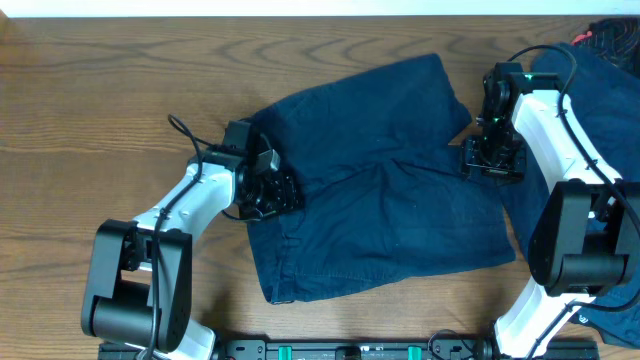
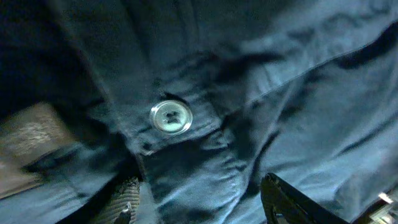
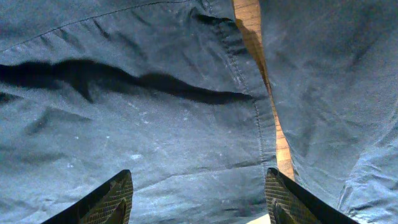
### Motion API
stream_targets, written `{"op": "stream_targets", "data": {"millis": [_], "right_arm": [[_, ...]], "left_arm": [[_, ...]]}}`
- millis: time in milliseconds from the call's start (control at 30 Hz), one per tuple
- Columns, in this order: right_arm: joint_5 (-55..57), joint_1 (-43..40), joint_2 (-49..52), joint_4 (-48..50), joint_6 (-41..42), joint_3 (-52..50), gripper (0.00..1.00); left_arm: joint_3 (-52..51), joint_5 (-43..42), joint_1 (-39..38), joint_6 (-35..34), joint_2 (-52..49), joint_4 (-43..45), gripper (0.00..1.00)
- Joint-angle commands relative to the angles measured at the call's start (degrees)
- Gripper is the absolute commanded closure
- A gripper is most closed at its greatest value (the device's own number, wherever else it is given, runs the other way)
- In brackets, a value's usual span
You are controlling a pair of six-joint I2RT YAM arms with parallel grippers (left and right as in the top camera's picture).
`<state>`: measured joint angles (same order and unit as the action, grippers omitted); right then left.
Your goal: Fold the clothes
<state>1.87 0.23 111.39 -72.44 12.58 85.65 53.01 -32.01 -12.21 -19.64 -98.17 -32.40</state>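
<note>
A pair of dark navy shorts [image 1: 380, 200] lies spread flat in the middle of the table. My left gripper [image 1: 272, 190] rests on their left edge, at the waistband. In the left wrist view a pale button [image 2: 171, 117] sits on the waistband just ahead of the left gripper [image 2: 202, 205], which is open, with rumpled cloth lying between its fingers [image 2: 127, 202]. My right gripper [image 1: 492, 160] sits at the shorts' right edge. In the right wrist view the right gripper [image 3: 199, 199] is partly open over the cloth beside a stitched hem [image 3: 261, 124].
A second navy garment [image 1: 610, 110] lies at the table's right side, partly under the right arm; its cloth [image 3: 336, 93] shows past a thin strip of wooden table [image 3: 249, 18]. Bare wood [image 1: 100, 90] lies left of the shorts.
</note>
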Motion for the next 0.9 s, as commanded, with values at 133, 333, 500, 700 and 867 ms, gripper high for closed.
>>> {"op": "stream_targets", "data": {"millis": [133, 333, 500, 700, 867], "right_arm": [[0.9, 0.2, 0.7, 0.0, 0.9, -0.3, 0.33], [2.8, 0.2, 0.7, -0.7, 1.6, -0.3, 0.34], [3.5, 0.2, 0.7, -0.7, 2.4, -0.6, 0.33], [2.7, 0.2, 0.7, -0.7, 2.4, -0.6, 0.32], [1.8, 0.2, 0.7, -2.4, 2.4, -0.7, 0.32]], "left_arm": [[-1.6, -6.0, -0.1, -0.1, -0.3, 0.8, 0.73], [1.3, -5.9, 3.0, 1.6, 2.2, -2.2, 0.94], [8.0, 1.3, 6.5, 4.0, 8.1, -10.9, 0.94], [8.4, 4.7, 6.6, 4.0, 11.8, -13.2, 0.94], [7.5, 8.9, 6.6, 3.9, 11.6, -14.0, 0.94]]}}
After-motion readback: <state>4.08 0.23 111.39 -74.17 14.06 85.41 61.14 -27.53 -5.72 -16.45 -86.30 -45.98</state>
